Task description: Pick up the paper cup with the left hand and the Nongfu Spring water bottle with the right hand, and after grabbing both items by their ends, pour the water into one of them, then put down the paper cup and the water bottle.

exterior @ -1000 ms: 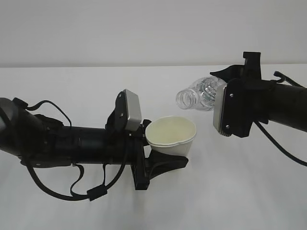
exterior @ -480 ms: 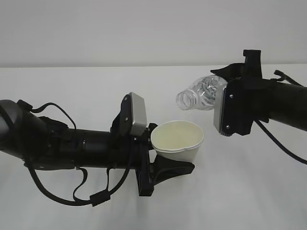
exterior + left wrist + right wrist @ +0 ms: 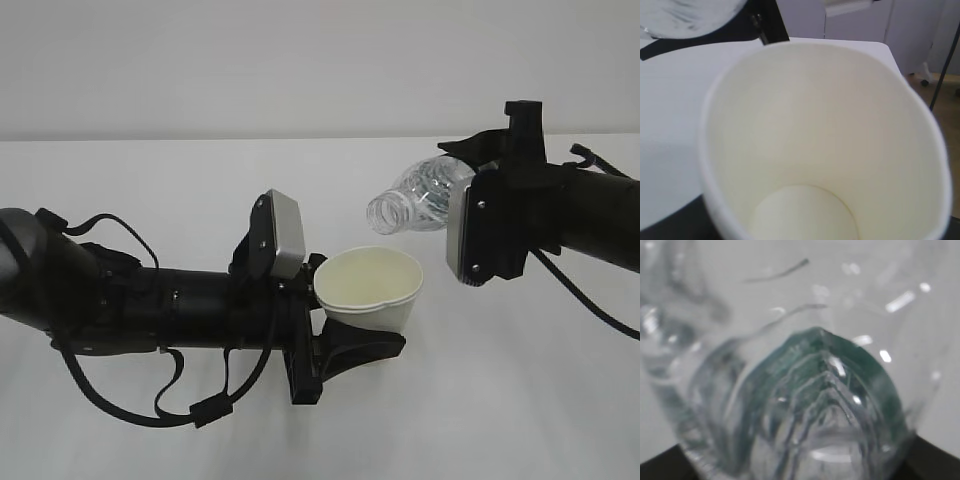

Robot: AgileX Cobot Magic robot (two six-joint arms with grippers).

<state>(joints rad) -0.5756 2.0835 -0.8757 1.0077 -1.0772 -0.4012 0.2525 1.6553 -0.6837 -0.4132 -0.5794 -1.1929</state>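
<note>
I have the small white paper cup (image 3: 371, 290) with its rolled rim and cream inside clamped in my left hand (image 3: 335, 345), the black two-finger gripper pinching it low on the wall near its base, so the cup sits upright and clear of the white table (image 3: 520, 400). My right hand (image 3: 490, 215), the other black gripper with its grey ridged plate, is closed around the base end of the small clear ribbed plastic water bottle (image 3: 415, 197), which lies tipped nearly level with its open threaded neck pointing toward the cup, above the cup's rim and a little to its far right side. So both pick-ups are done, and the two things are brought near each other in the air. From my left wrist I look straight down into the cup (image 3: 815, 150): the cream wall and round bottom show, but I cannot tell whether any water lies there. No stream shows leaving the neck, and the bottle is not yet tipped down over the cup, so I judge the pour not yet begun. What is left, as I see it, is tipping the bottle further down over the cup to pour.
</note>
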